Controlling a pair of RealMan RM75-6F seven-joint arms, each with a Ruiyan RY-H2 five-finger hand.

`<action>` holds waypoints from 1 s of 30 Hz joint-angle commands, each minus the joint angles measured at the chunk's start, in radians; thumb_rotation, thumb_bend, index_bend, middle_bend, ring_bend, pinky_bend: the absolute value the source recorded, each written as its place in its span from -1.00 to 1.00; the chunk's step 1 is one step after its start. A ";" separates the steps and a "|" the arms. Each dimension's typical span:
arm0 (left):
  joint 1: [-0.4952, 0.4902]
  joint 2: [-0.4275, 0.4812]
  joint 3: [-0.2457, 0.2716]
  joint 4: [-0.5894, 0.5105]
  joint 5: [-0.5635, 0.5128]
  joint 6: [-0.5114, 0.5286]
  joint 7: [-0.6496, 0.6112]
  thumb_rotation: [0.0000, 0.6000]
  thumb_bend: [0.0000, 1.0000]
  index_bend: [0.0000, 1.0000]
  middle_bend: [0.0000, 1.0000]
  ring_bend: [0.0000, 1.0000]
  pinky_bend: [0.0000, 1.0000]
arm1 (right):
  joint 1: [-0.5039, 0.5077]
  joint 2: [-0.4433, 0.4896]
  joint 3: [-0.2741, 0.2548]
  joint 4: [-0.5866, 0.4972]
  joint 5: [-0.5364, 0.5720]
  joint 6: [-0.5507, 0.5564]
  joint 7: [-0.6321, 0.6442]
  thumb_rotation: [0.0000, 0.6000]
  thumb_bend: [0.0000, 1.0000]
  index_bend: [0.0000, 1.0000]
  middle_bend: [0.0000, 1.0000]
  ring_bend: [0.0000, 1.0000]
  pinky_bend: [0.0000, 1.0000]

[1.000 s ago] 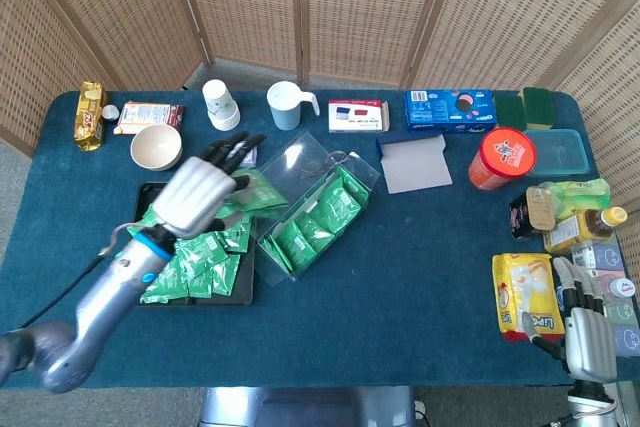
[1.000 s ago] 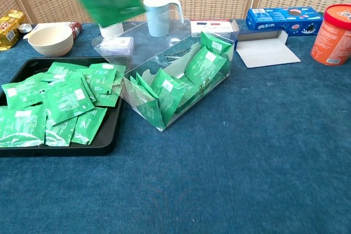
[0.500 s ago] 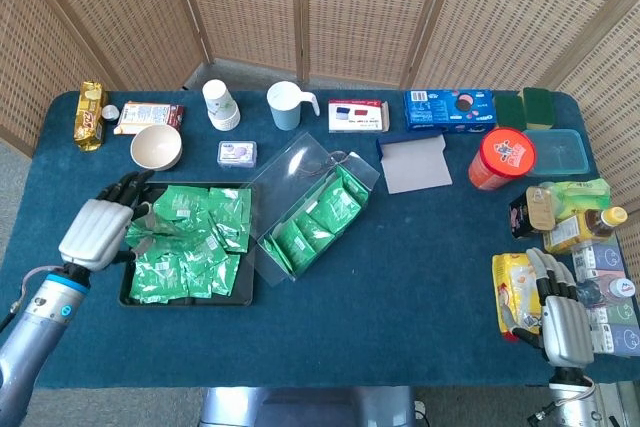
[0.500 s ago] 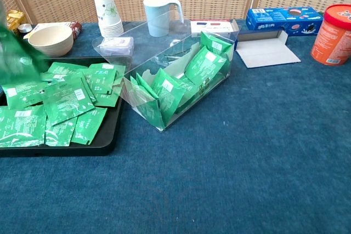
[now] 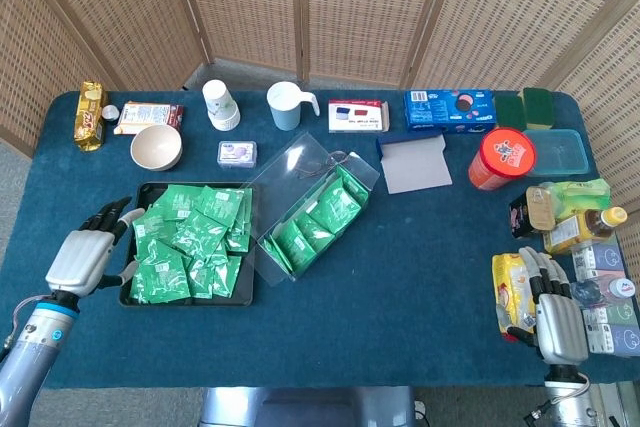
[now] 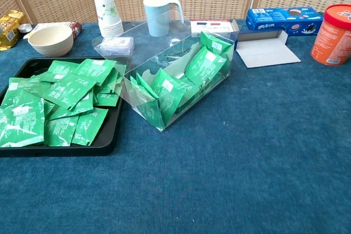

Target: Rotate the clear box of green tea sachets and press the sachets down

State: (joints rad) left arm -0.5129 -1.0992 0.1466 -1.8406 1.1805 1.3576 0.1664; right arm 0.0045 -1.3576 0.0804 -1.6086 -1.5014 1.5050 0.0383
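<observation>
Seemingly nothing of the task is under way yet: from the head view, the clear box (image 5: 312, 209) lies mid-table at a slant, its lid swung open toward the back, sachets (image 5: 322, 219) standing unevenly inside, so both the rotating and the pressing look left to do. The left hand (image 5: 86, 250) hovers at the table's left edge beside the black tray (image 5: 133, 298) of loose sachets, fingers apart and holding nothing, well apart from the box. The right hand (image 5: 553, 312) sits at the far right near a yellow snack bag (image 5: 515, 292), fingers spread and empty, also well away. From the chest view, neither hand shows; the clear box (image 6: 164, 75) stands just beside the tray (image 6: 107, 142), sachets (image 6: 204, 64) poking up above its rim.
</observation>
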 commanded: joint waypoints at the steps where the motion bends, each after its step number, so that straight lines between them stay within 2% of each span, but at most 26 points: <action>1: 0.041 0.011 0.008 -0.015 0.029 0.040 -0.010 1.00 -0.39 -0.76 -1.00 -1.00 -0.70 | 0.005 0.002 0.002 0.001 0.000 -0.002 -0.009 1.00 -0.32 -1.00 -0.99 -1.00 -0.86; 9: 0.185 0.045 0.050 -0.049 0.126 0.182 -0.050 1.00 -0.39 -0.75 -1.00 -1.00 -0.70 | 0.032 0.023 0.007 -0.013 -0.025 -0.014 -0.056 1.00 -0.32 -1.00 -0.99 -1.00 -0.88; 15: 0.294 0.057 0.074 -0.041 0.186 0.286 -0.076 1.00 -0.39 -0.73 -1.00 -1.00 -0.70 | 0.069 0.057 0.009 -0.043 -0.056 -0.045 -0.142 1.00 -0.32 -1.00 -0.99 -1.00 -0.90; 23: 0.373 0.060 0.087 -0.037 0.231 0.315 -0.102 1.00 -0.39 -0.73 -1.00 -1.00 -0.70 | 0.079 0.075 0.018 -0.081 -0.061 -0.029 -0.263 1.00 -0.32 -1.00 -0.99 -1.00 -0.94; 30: 0.390 0.049 0.067 -0.034 0.247 0.287 -0.120 1.00 -0.39 -0.72 -1.00 -1.00 -0.70 | 0.072 0.073 0.012 -0.095 -0.051 -0.016 -0.282 1.00 -0.32 -1.00 -0.99 -1.00 -0.94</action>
State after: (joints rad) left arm -0.1242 -1.0483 0.2174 -1.8752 1.4242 1.6488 0.0473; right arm 0.0766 -1.2844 0.0929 -1.7029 -1.5529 1.4885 -0.2441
